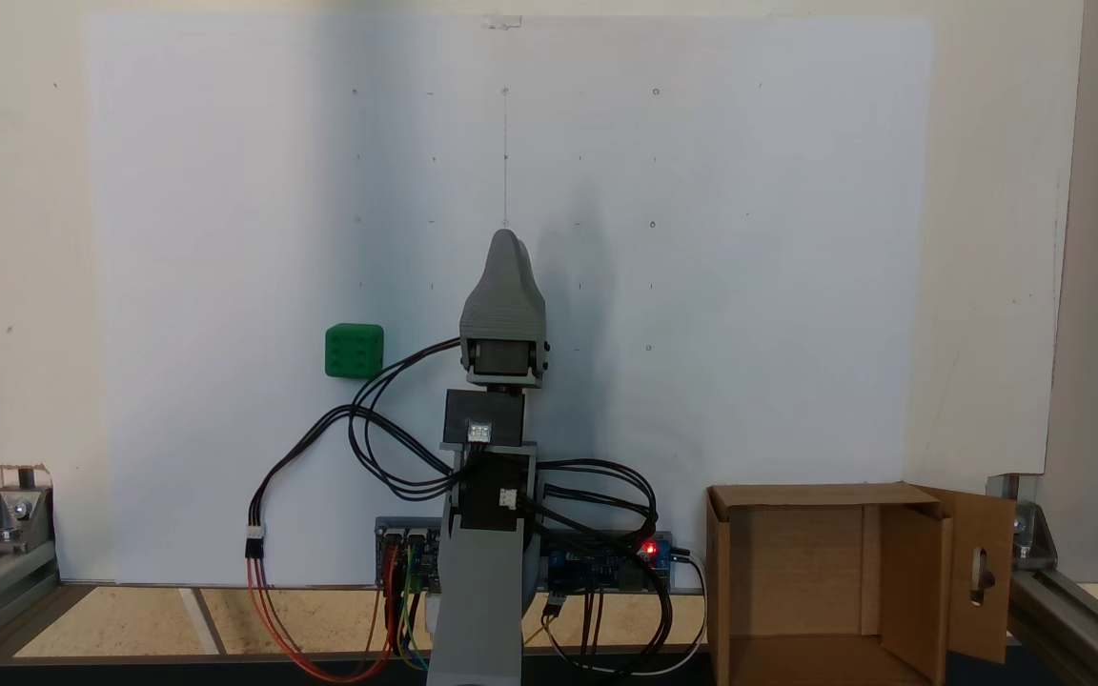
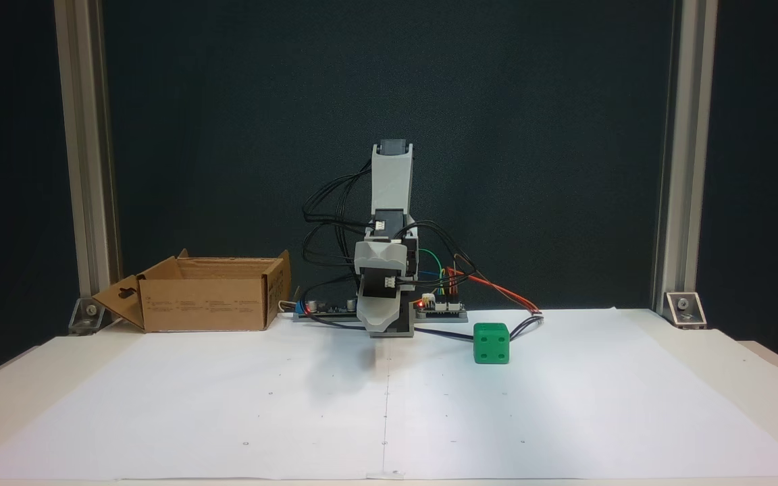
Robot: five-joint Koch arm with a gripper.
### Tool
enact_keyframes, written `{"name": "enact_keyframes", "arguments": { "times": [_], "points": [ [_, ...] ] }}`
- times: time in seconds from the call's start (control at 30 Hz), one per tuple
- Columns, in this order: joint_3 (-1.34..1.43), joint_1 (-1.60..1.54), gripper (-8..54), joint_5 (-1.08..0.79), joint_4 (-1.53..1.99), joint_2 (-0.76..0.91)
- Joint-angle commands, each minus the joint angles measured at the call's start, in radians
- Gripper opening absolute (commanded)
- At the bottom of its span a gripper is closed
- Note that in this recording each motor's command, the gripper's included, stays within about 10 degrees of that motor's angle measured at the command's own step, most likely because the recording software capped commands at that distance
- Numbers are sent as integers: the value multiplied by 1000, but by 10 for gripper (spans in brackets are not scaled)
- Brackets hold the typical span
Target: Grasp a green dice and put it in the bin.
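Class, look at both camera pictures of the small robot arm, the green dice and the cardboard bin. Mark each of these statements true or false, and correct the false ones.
1. The green dice sits on the white paper sheet, apart from the gripper. True.
2. The dice is already inside the bin. False: it lies on the sheet, and the bin stands at the other side of the arm.
3. The gripper holds the dice. False: it holds nothing.
4. A red light glows on the electronics board at the arm's base. True.

Bin [image 1: 825, 572] bottom and arm base [image 1: 477, 619] cut by frame edge; jaws' gap indiscernible.
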Motion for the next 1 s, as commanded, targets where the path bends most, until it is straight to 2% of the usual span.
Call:
{"name": "enact_keyframes", "arguments": {
  "times": [0.0, 0.33, 0.73, 0.97],
  "points": [
    [46, -8, 439, 35, -60, 107],
    [8, -9, 431, 37, -3, 107],
    [-462, 0, 422, 72, 814, 103],
    [-574, -51, 423, 265, 1222, 92]
  ]
}}
